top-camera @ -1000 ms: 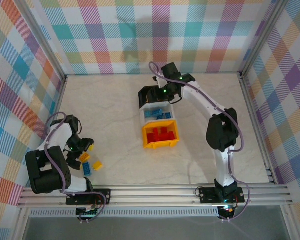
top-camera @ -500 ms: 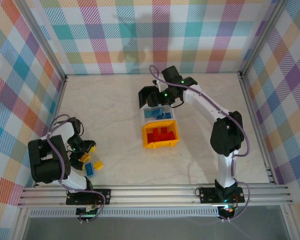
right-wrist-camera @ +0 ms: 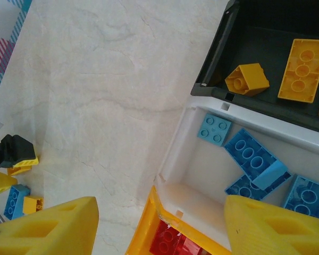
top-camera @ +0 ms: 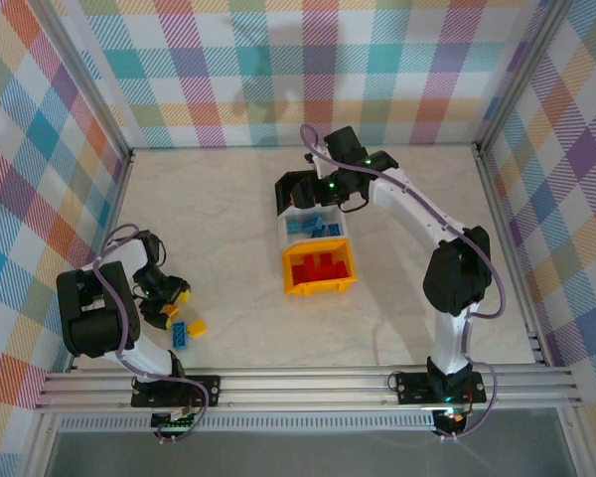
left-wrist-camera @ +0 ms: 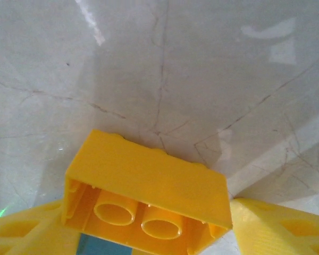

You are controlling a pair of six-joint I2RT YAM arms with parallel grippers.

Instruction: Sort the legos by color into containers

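Left gripper [left-wrist-camera: 149, 229]: closing around small yellow plastic lego brick [left-wrist-camera: 149, 183], approx 8 o'clock on table [top-camera: 228, 219]. Right gripper [right-wrist-camera: 159, 208]: hanging w/ fingers [right-wrist-camera: 53, 223] spread wide above white plastic bin [right-wrist-camera: 199, 178] holding blue bricks [right-wrist-camera: 250, 156], near centre.

Lab enclosure: plaid walls [top-camera: 278, 60], aluminium rails [top-camera: 308, 383]

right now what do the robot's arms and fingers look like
The left arm and right arm have white links, black joint housings and looping purple cables. Their fingers are yellow plastic wedges with diamond cut-outs.
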